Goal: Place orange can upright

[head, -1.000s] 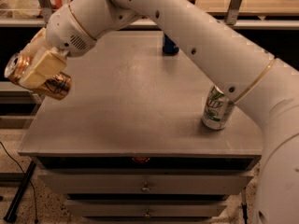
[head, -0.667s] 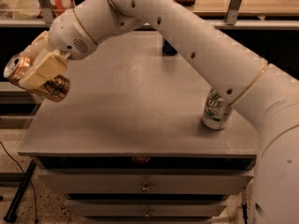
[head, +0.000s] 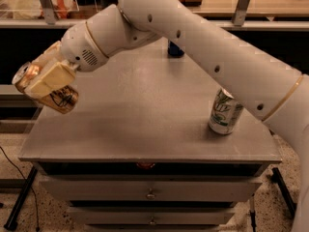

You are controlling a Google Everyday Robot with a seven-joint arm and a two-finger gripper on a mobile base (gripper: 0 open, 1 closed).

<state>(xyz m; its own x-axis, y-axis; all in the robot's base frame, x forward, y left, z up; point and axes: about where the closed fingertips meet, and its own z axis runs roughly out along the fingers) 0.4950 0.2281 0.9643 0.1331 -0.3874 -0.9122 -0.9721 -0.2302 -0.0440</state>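
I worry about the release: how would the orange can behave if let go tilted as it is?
Likely to roll: the orange can is round and held tilted in the tool, by the left edge of the table. Its shiny skin probably slips easily and may dent under a hard squeeze.

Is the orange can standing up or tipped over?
Tipped. The claw grips the orange can at a slant by the left edge of the table, with one silver end pointing up and left.
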